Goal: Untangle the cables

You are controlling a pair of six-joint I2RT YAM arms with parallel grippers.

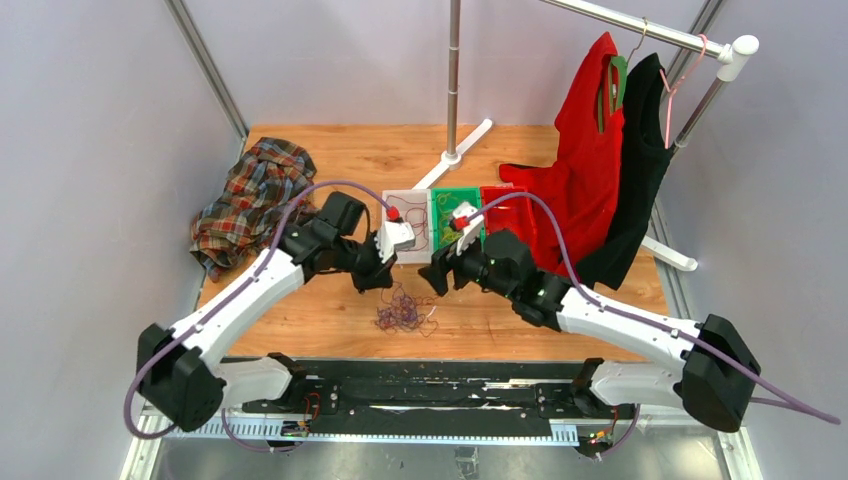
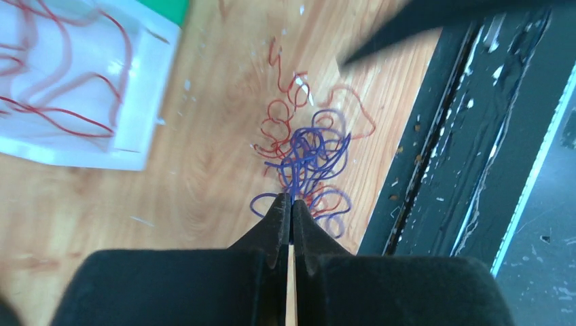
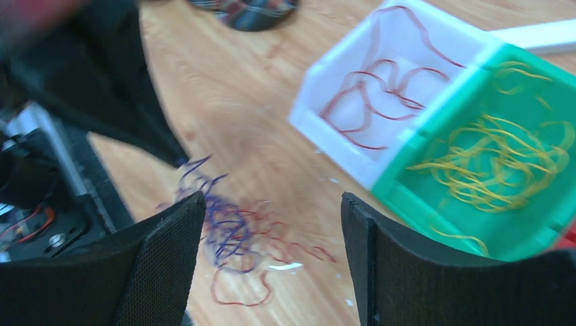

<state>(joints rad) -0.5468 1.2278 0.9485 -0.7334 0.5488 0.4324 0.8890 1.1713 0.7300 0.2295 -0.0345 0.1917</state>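
Observation:
A tangle of purple and dark red cables (image 1: pixel 405 312) lies on the wooden table near its front edge. My left gripper (image 2: pixel 291 198) is shut on purple strands at the near end of that tangle (image 2: pixel 309 153); the strands run straight out from its tips. My right gripper (image 3: pixel 272 200) hangs open just right of the tangle (image 3: pixel 231 227), with nothing between its fingers. It shows in the top view too (image 1: pixel 437 275), facing the left gripper (image 1: pixel 372 283). More dark red cables (image 3: pixel 380 88) lie in a white bin, and yellow cables (image 3: pixel 496 163) in a green bin.
Behind the tangle stand a white bin (image 1: pixel 392 200), a green bin (image 1: pixel 455 193) and a red bin (image 1: pixel 497 195) in a row. A plaid shirt (image 1: pixel 250 200) lies at the back left. Red and black garments (image 1: pixel 590 170) hang from a rack at the right. The black rail (image 2: pixel 462 136) runs along the table's front.

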